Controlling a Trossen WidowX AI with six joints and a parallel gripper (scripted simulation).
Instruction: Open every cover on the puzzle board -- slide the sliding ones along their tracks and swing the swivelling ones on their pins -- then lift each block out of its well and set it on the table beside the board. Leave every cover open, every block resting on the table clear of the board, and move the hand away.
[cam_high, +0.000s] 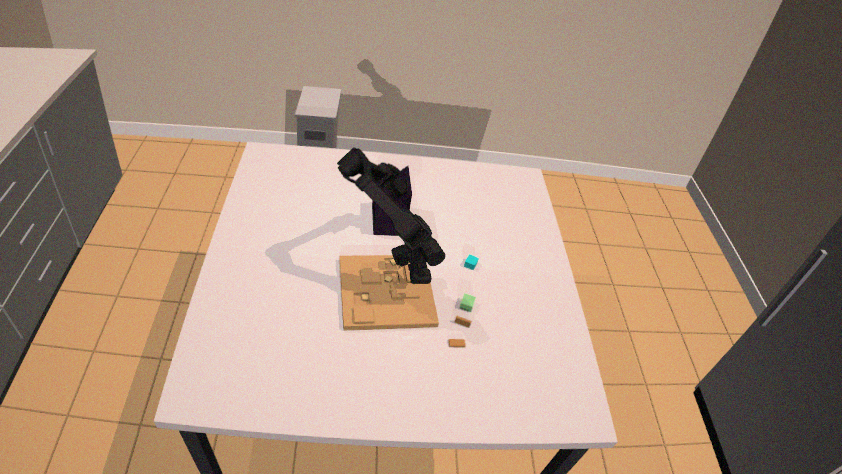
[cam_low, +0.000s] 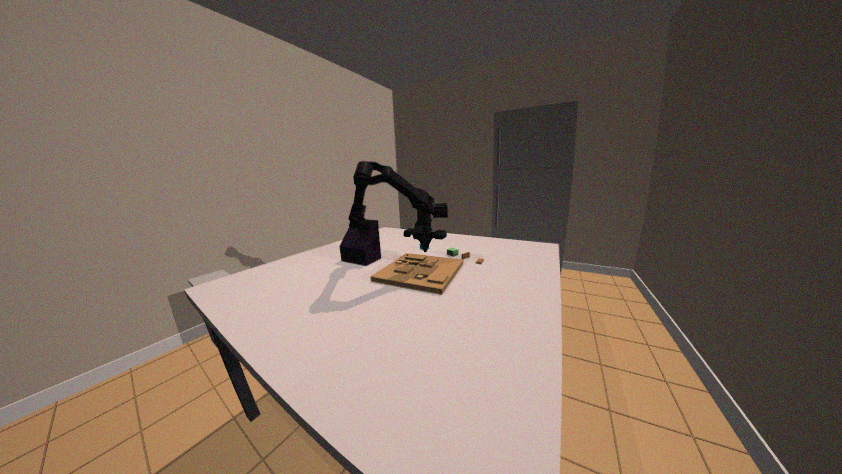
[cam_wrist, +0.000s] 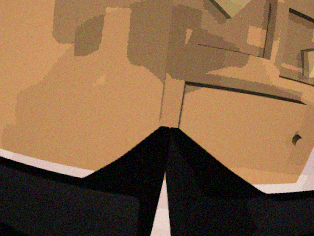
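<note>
The wooden puzzle board (cam_high: 412, 316) (cam_low: 450, 268) (cam_wrist: 50, 112) lies on the table. My gripper (cam_low: 425, 249) (cam_wrist: 168, 135) is shut and empty, with its tips low over the board's right part beside a flat cover (cam_wrist: 235, 117) with a small dark knob. One pale yellow block (cam_wrist: 234, 6) and another pale block (cam_wrist: 309, 64) show in wells in the wrist view. A further pale block (cam_high: 365, 297) (cam_low: 420, 276) sits at the front left well. A cyan block (cam_high: 471, 262), a green block (cam_high: 467, 302) (cam_low: 452, 252) and two orange-brown blocks (cam_high: 463, 321) (cam_high: 456, 342) rest right of the board. The arm hides some covers.
The arm's dark base (cam_high: 384, 219) (cam_low: 360, 242) stands behind the board. Low covers and rails rise from the board's top. The white table (cam_high: 265, 376) (cam_low: 471, 365) has its front edge well beyond the board.
</note>
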